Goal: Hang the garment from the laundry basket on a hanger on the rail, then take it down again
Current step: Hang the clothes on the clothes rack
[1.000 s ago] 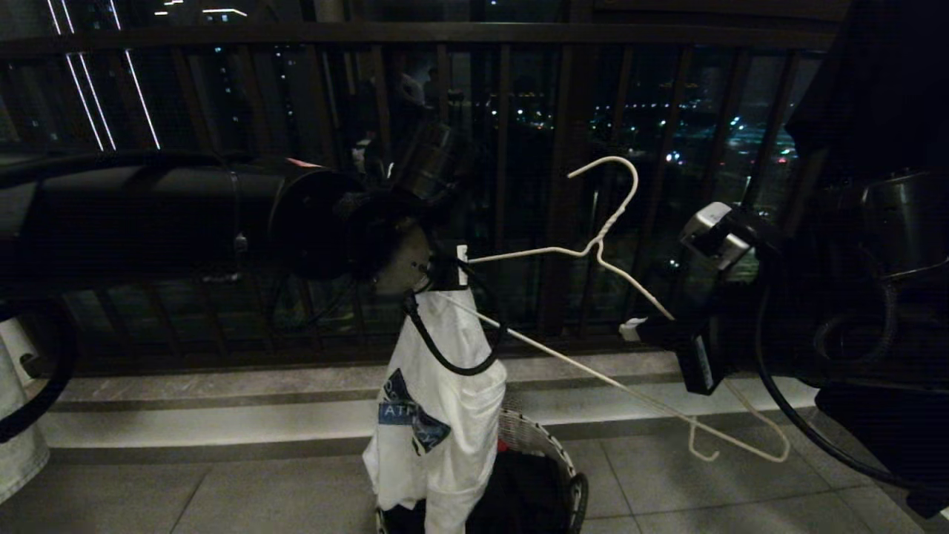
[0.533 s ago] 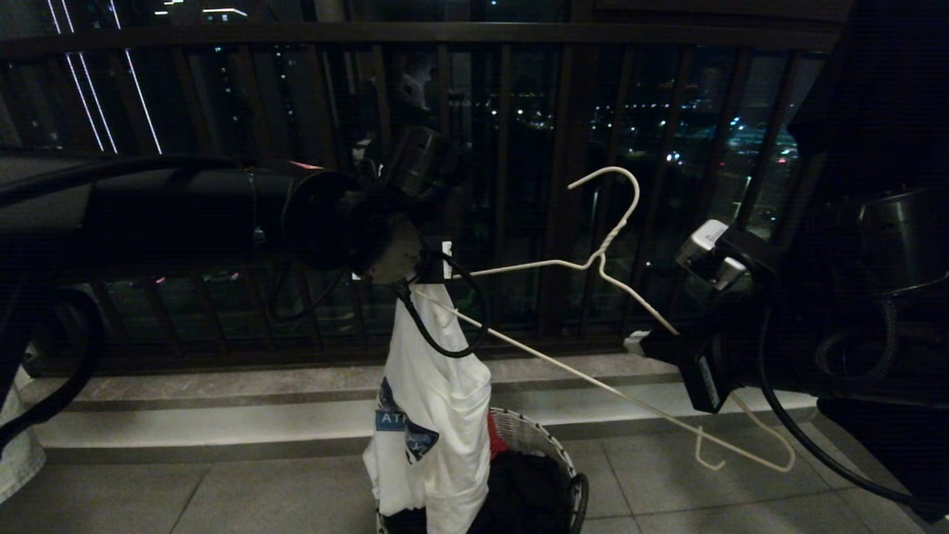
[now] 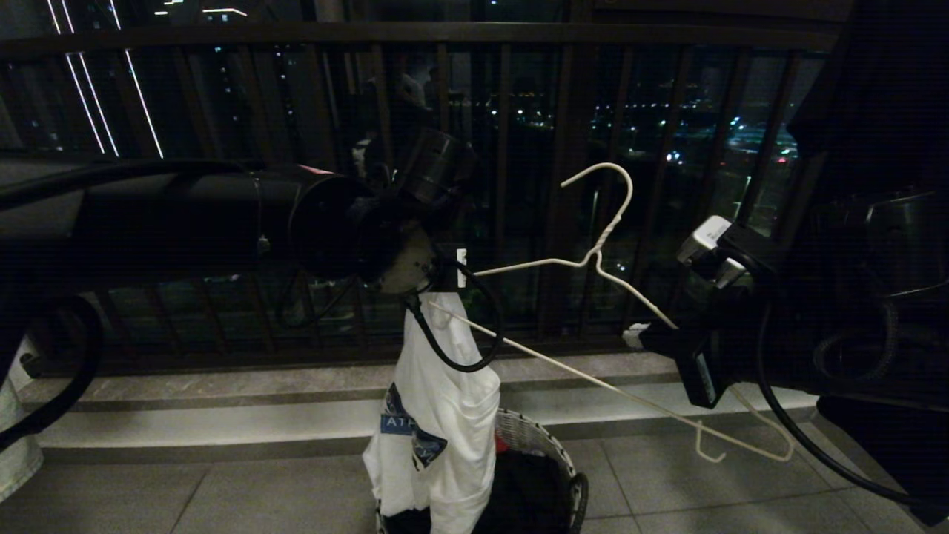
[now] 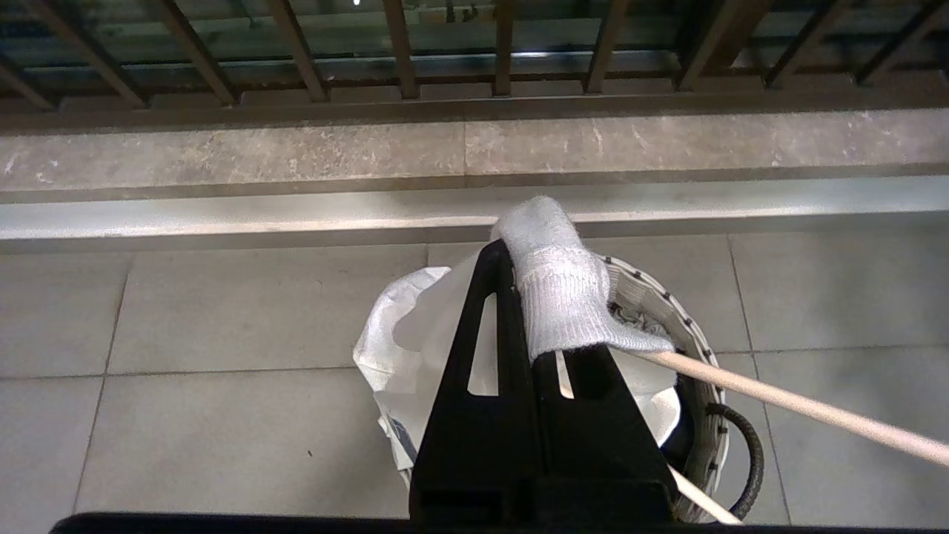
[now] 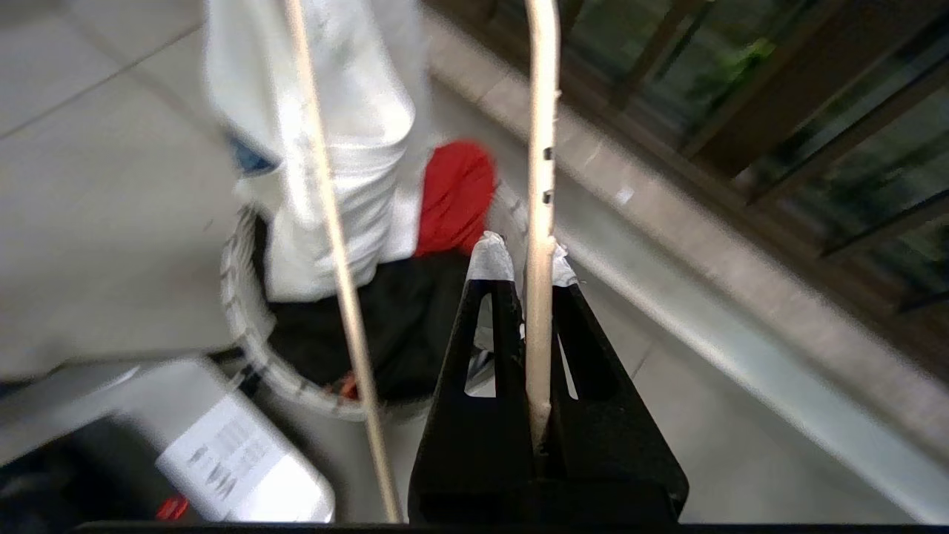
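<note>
Although little has changed over the last second, the thin white wire hanger (image 3: 604,256) has tilted slightly, its hook nearer upright. The left hand (image 3: 454,268) stays clamped on the white short-sleeved T-shirt (image 3: 437,415), which dangles over the round white woven basket (image 3: 545,445); its chest graphic shows only "ATH". The right hand (image 5: 525,259) stays pinched shut on the hanger's arm.

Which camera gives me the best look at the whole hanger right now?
Head view: the hanger shows from hook to right end, its left end hidden. Right wrist view shows only two wires, one pinched by the right gripper. Left wrist view shows a short stretch.
</note>
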